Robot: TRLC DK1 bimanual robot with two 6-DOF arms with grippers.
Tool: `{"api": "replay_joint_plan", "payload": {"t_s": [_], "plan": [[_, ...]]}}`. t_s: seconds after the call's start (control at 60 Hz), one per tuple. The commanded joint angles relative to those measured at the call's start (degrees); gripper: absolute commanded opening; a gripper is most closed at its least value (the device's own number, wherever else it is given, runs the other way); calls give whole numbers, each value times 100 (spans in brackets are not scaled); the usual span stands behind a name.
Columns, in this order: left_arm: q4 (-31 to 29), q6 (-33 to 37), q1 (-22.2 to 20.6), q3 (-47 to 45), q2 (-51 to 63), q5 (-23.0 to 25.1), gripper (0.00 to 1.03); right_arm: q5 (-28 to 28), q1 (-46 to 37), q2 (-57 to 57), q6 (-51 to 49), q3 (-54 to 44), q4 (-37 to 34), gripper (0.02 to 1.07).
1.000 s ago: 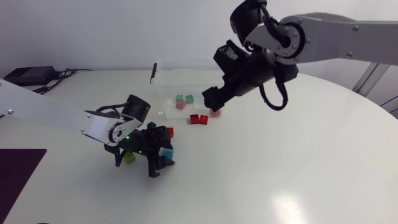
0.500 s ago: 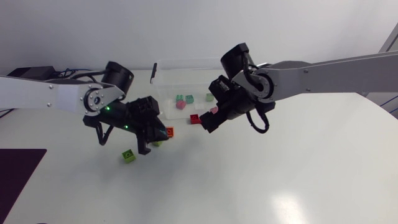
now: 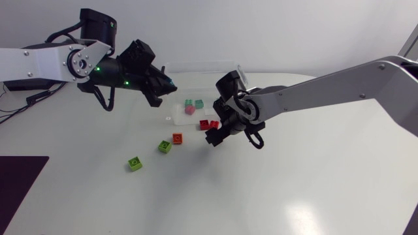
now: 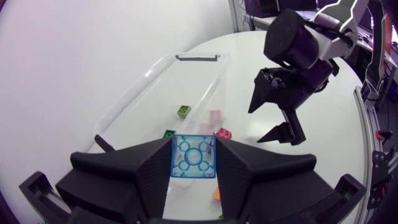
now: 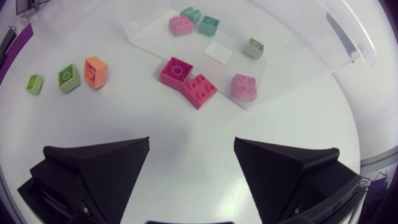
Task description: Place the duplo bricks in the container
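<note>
Left arm [image 3: 59, 62] is up over the far left of the bench [image 3: 294, 183]. The left jaws are clenched on a blue brick [image 4: 193, 158], a see-through square with a ring pattern on the face showing. It's pinched flat between the two broad matte wedges and hangs just off the left end of the container [image 3: 196, 64].

The container is a clear plastic tub, rectangular with rounded corners and a black clip on the left end. Inside there's a pink brick [image 5: 181, 24], two teal bricks [image 5: 209, 24], a pale green brick [image 5: 253, 47] and another pink one that looks blurry through the wall.

Right arm [image 3: 326, 91] comes in across the middle. The right jaws are released, spread wide with nothing between them, low over the smooth white bench. Just ahead of them, touching each other and right beside the container's near wall, sit two red bricks [image 5: 199, 91], chunky studded squares.

Further left on the bench there's an orange brick [image 3: 177, 138] next to a green brick [image 3: 164, 146], with a lime brick [image 3: 135, 163] a bit apart.
</note>
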Motion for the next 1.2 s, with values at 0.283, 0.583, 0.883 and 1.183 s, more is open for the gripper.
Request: {"api": "replay_joint_plan", "payload": {"t_s": [0.283,0.583,0.883,1.183], "plan": [[729,-924,154,791,699,-193,27,141,-228,1036,90,942,73,101],[914,-1240,119,1538,1288,-378,28,141,-263,1317,73,1215,249,100],[914,-1258,93,2083,1789,-474,41,80,-289,1396,-85,1338,232,100],[791,-1258,40,2689,2378,-536,70,-404,-430,1317,-296,1162,425,100]]}}
